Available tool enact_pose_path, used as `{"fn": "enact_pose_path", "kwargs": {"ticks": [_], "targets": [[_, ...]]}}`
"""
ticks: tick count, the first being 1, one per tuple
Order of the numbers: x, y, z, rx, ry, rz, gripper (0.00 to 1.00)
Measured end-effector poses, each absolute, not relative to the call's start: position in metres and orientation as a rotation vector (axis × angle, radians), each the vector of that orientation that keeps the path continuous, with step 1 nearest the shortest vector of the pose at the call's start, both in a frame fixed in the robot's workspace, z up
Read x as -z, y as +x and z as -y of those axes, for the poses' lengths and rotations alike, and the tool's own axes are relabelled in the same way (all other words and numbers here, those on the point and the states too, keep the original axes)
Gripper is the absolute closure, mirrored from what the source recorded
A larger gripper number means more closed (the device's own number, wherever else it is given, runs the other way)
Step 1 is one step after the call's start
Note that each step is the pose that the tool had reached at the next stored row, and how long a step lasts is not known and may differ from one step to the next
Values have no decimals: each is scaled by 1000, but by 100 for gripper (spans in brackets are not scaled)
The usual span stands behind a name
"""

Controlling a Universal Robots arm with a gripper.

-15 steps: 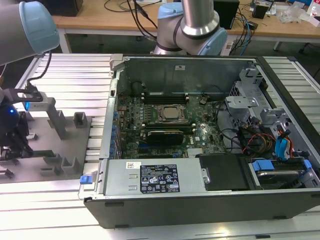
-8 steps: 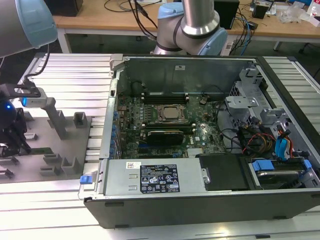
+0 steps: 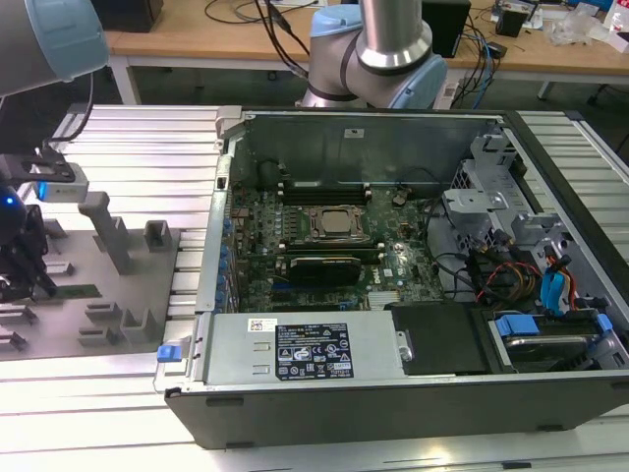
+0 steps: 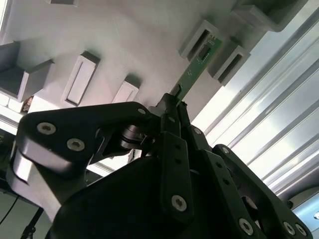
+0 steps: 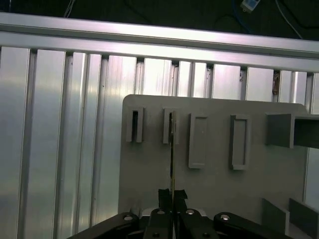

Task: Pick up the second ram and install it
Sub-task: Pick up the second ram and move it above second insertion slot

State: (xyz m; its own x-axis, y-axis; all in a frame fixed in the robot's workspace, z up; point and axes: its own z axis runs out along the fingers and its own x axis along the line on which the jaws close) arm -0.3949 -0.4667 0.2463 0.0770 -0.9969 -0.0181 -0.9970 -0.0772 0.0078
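The second ram (image 4: pixel 196 66) is a thin green stick standing on edge, its far end held clear above a grey slot block (image 4: pixel 198 39) on the fixture plate (image 5: pixel 219 189). In the first wrist view the second ram (image 5: pixel 172 149) shows edge-on as a thin line running from above the slot block to the fingers. My gripper (image 4: pixel 172 107) is shut on the near end of the stick, its black fingers (image 5: pixel 164 195) pressed to both faces. In the exterior view my gripper (image 3: pixel 20 275) hangs low over the grey fixture plate (image 3: pixel 128 295) at the far left, with the second ram (image 3: pixel 77 291) beside it.
An open computer case (image 3: pixel 393 393) fills the middle and the exterior view's right, with the square CPU socket (image 3: pixel 332 224) and a black ribbed module (image 3: pixel 319 265) on its board. A grey post (image 3: pixel 108 231) and fixture blocks (image 3: pixel 157 234) stand between gripper and case. Ribbed aluminium table (image 5: pixel 60 124) surrounds the plate.
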Motion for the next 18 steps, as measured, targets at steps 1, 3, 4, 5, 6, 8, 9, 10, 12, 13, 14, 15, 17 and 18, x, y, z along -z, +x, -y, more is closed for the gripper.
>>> {"fn": "enact_pose_path", "kwargs": {"ticks": [1,3,4,5,6,8,9,10,12,13,14,15,17,18], "targets": [[-247,-395,467,-29,-2301,-2130,86],[-251,-395,467,-29,-2301,-2129,86],[-253,-395,467,-29,-2301,-2130,86],[-254,-395,467,-29,-2301,-2129,86],[-255,-395,467,-29,-2301,-2129,86],[-259,-395,467,-29,-2301,-2129,86],[-261,-395,467,-29,-2301,-2129,86],[-263,-395,467,-29,-2301,-2130,86],[-265,-395,467,-29,-2301,-2129,86],[-266,-395,467,-29,-2301,-2129,86],[-268,-395,467,-29,-2301,-2129,86],[-270,-395,467,-29,-2300,-2130,86],[-275,-395,467,-29,-2301,-2129,86],[-277,-395,467,-29,-2301,-2129,86]]}}
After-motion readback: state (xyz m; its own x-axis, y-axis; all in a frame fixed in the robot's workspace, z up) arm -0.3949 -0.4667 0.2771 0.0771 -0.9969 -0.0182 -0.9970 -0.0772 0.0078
